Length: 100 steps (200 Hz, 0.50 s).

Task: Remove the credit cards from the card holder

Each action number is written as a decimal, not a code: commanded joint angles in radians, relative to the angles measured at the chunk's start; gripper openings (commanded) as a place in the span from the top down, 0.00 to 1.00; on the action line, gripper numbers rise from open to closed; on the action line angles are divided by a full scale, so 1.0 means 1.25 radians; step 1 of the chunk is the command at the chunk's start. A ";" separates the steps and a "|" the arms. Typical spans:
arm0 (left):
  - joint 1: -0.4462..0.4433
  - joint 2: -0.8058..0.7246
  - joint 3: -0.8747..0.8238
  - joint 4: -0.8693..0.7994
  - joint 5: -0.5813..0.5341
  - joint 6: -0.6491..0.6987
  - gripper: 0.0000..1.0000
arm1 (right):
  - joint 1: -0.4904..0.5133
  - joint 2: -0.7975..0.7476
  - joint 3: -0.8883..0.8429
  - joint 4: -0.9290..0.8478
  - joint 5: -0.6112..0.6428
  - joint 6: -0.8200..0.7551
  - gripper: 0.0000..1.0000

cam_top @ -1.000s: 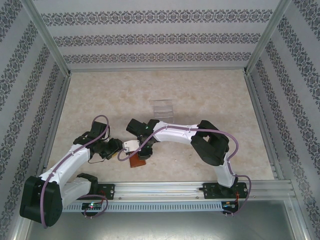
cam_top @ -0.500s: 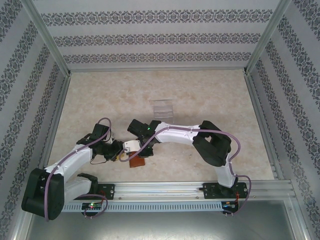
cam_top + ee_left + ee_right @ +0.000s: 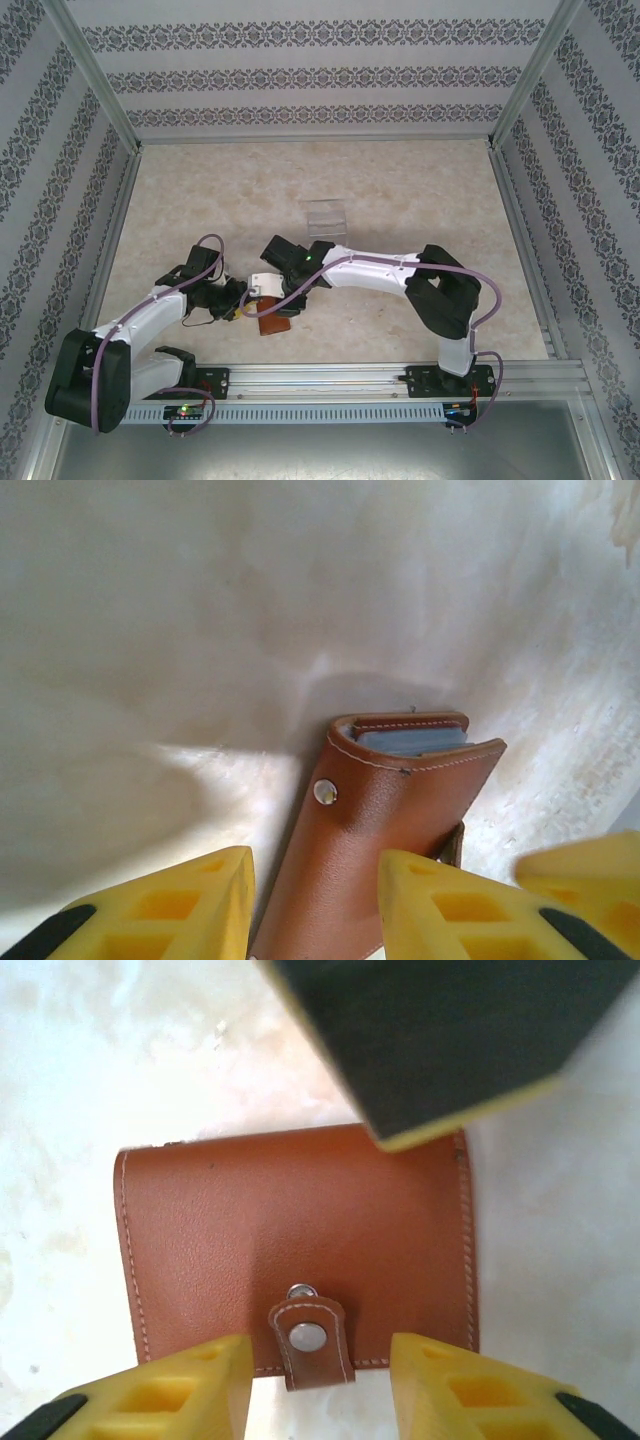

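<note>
Counter [image 3: 400, 190]: pale, marbled beige surface, matt, no visible damage.
Card holder [image 3: 272, 323]: brown leather, lying folded on the counter near its front edge, left of centre; strap tab [image 3: 308, 1340] unsnapped.
Clear rack [image 3: 326, 218]: transparent, standing mid-counter, farther back, well apart from the card holder.

Left gripper [image 3: 318, 858] pinched partway shut, right gripper [image 3: 320, 1345] with jaws apart — both reaching inward, nearly meeting.

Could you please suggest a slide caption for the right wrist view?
Closed brown wallet on pale table, strap tab between the open yellow jaws.
</note>
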 commanded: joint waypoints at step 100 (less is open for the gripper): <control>-0.001 -0.026 0.082 -0.157 -0.165 0.078 0.63 | -0.014 -0.004 0.108 -0.176 0.096 0.951 0.50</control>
